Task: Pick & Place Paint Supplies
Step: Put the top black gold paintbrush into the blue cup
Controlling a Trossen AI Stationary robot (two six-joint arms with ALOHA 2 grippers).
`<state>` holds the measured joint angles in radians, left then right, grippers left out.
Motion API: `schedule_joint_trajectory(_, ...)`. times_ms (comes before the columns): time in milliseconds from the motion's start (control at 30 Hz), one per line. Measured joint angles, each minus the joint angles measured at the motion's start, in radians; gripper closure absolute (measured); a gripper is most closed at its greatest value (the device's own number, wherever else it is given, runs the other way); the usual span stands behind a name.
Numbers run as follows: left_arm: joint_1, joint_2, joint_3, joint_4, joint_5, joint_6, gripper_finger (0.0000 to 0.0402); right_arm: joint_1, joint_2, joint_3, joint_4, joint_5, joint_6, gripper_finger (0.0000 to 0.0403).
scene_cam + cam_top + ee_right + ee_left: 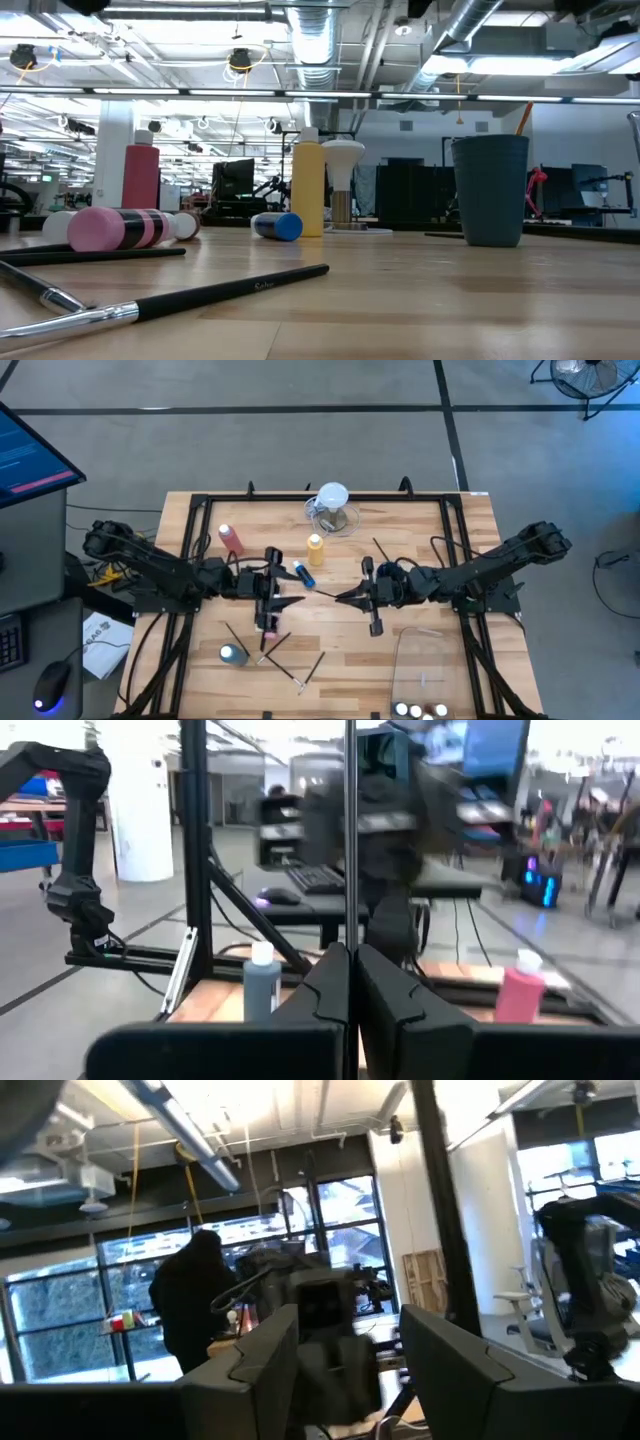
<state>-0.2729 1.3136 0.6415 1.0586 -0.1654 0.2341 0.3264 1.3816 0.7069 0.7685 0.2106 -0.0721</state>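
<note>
Two arms meet mid-table. The left gripper (268, 598) hangs spread over nothing I can see, a pink bottle (268, 625) lying just past it; the right gripper (350, 597) is pressed together on a thin dark paintbrush. Next comes a grasp, likely that bottle. Brushes (300, 673) lie nearby — whether the fingers touch it is hidden.

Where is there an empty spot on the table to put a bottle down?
Bare wood lies in front of the tall pink-red squeeze bottle, at the table's left edge. The middle is crowded: thin dark paintbrushes, a yellow squeeze bottle, both arms.
</note>
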Motion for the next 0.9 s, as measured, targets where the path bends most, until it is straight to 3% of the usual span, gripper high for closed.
schedule_joint_trajectory(200,0.037,0.065,0.000,0.098,0.093,-0.040,0.0235,0.008,0.105,-0.019,0.233,-0.007,-0.036,0.0403)
schedule_joint_trajectory(500,0.037,0.077,0.001,0.133,0.095,-0.063,0.0235,-0.043,0.212,-0.021,0.387,-0.060,0.041,0.0403)
schedule_joint_trajectory(900,0.037,0.077,0.001,0.135,0.096,-0.067,0.0236,-0.062,0.242,-0.021,0.415,-0.060,0.047,0.0403)
